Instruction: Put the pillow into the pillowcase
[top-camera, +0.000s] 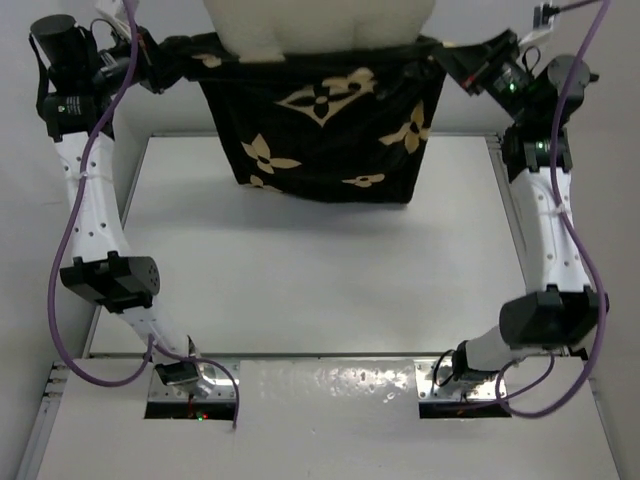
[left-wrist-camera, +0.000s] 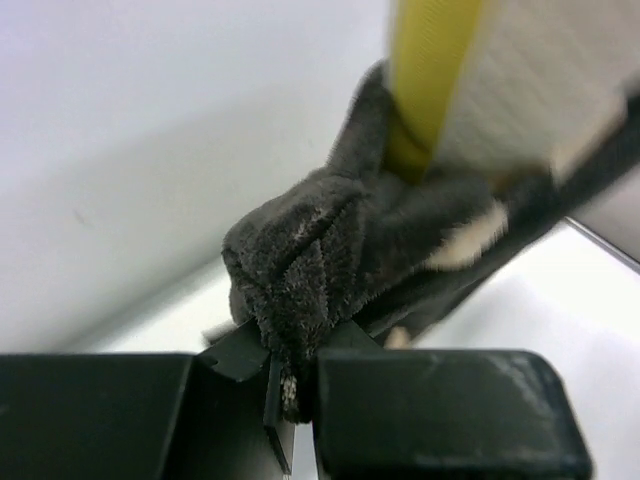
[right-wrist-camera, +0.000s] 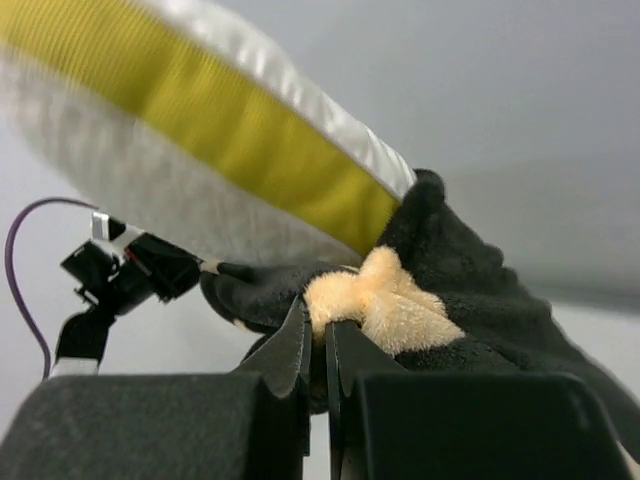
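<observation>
The black pillowcase (top-camera: 325, 125) with tan flower motifs hangs stretched between both arms above the table's far edge. The white pillow (top-camera: 320, 22) sticks up out of its open top, its lower part hidden inside. My left gripper (top-camera: 165, 55) is shut on the case's top left corner. In the left wrist view the black fabric (left-wrist-camera: 310, 260) is bunched between the jaws of the gripper (left-wrist-camera: 290, 385), with the pillow's yellow trim (left-wrist-camera: 430, 70) just beyond. My right gripper (top-camera: 455, 55) is shut on the top right corner, pinching a tan patch of the pillowcase (right-wrist-camera: 385, 300) at the gripper (right-wrist-camera: 318, 335), under the pillow (right-wrist-camera: 200, 150).
The white table (top-camera: 320, 260) lies below the hanging case, with raised rails at its left and right sides. The arm bases (top-camera: 190, 385) sit on a metal strip at the near edge. Purple cables (top-camera: 70, 300) loop beside each arm.
</observation>
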